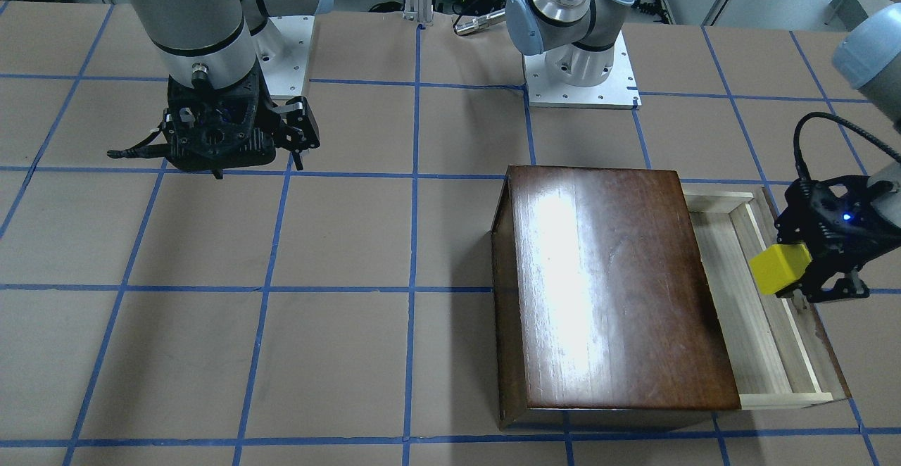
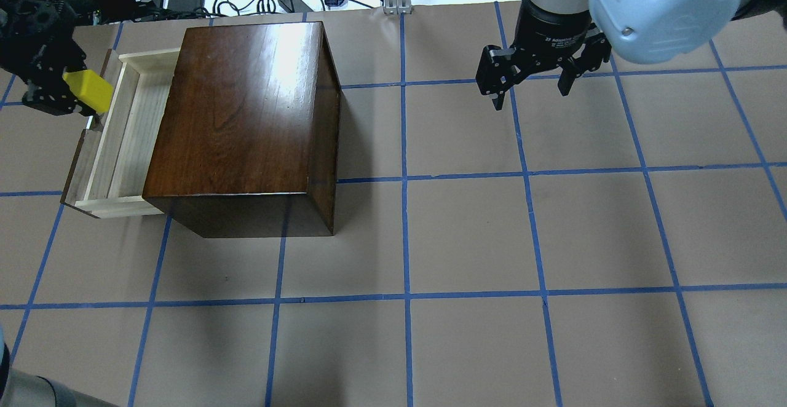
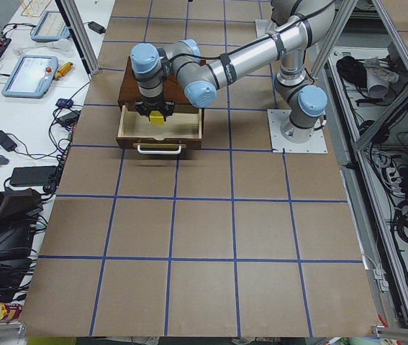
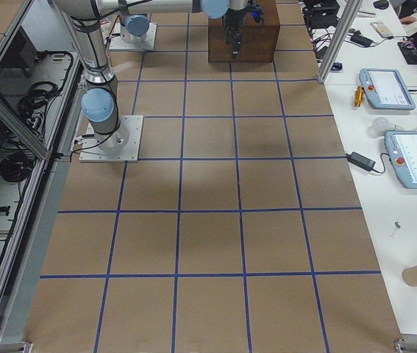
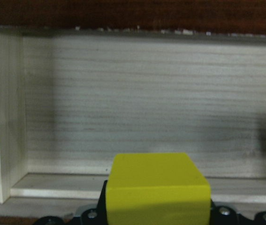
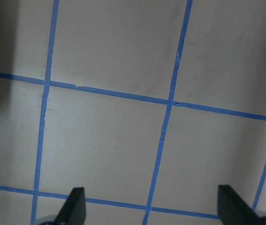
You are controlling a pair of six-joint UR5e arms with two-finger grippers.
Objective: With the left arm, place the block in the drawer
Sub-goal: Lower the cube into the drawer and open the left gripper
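On the brown counter (image 1: 338, 227), which is marked off in large squares by blue tape lines (image 1: 412, 241), I see a glossy dark wooden box (image 1: 605, 283) sitting on my left arm's side. Its drawer (image 1: 735, 311) is pulled out away from the middle of the counter. The drawer has a pale wood floor and walls, and a white handle (image 3: 160, 149) on its dark front.

My left hand (image 1: 799, 269), with its small blue light on, is pinching the yellow block (image 1: 774, 269). It holds the block over the drawer near the front wall, about midway along it. From the left wrist camera the block fills the lower middle of the view, with the drawer floor stretching beyond it to the box. I cannot tell how high above the wood the block hangs.

My right hand (image 2: 532, 90) hangs over the counter well away from the box. Its fingers are spread and hold nothing, and the wrist view shows only tape lines between them.

The left arm (image 3: 247, 54) reaches out from a pale metal plate (image 1: 581, 93) bolted to the counter. Around the counter are aluminium frame posts (image 3: 81, 43). A white side bench (image 4: 414, 191) carries screened control pads (image 4: 388, 88), loose cables and a power brick.
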